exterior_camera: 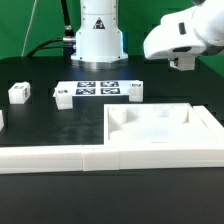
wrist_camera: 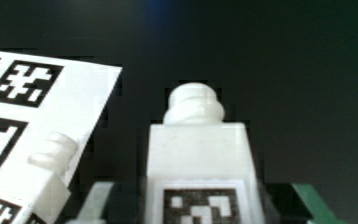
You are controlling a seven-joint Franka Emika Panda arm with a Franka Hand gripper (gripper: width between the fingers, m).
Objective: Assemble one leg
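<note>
In the wrist view a white leg (wrist_camera: 199,150) with a rounded peg at its far end and a black-and-white tag on its face sits between my two dark fingers (wrist_camera: 101,203). My gripper (wrist_camera: 202,205) is shut on it. In the exterior view the gripper (exterior_camera: 183,63) hangs high at the right, above the table. The held leg is hard to make out there. Four more legs lie on the black table: one (exterior_camera: 19,92) at the left, one cut off at the far left edge, one (exterior_camera: 64,96) beside the marker board, and one (exterior_camera: 135,90) to its right, which also shows in the wrist view (wrist_camera: 43,165).
The marker board (exterior_camera: 98,88) lies mid-table and shows in the wrist view (wrist_camera: 25,100). A large white tray-shaped panel (exterior_camera: 196,140) lies front right. A long white wall (exterior_camera: 45,157) runs along the front. The robot base (exterior_camera: 98,35) stands at the back.
</note>
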